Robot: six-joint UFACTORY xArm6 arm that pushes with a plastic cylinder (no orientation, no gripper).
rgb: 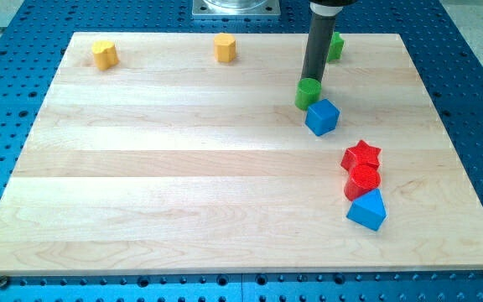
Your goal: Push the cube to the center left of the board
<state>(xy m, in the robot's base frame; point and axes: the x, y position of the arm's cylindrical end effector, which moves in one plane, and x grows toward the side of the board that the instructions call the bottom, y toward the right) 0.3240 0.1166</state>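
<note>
A blue cube [322, 117] sits on the wooden board [183, 176] right of centre, in the upper half. A green cylinder [308, 93] touches its upper-left side. My tip [312, 81] stands just behind the green cylinder, on its top edge in the view, above and slightly left of the blue cube. The rod rises straight toward the view's top.
A red star [360, 155], a red cylinder [362, 181] and a blue triangular block [367, 210] stand in a close column at the lower right. Another green block [334, 46] shows behind the rod. Two yellow blocks [104, 54] [225, 48] sit along the top edge.
</note>
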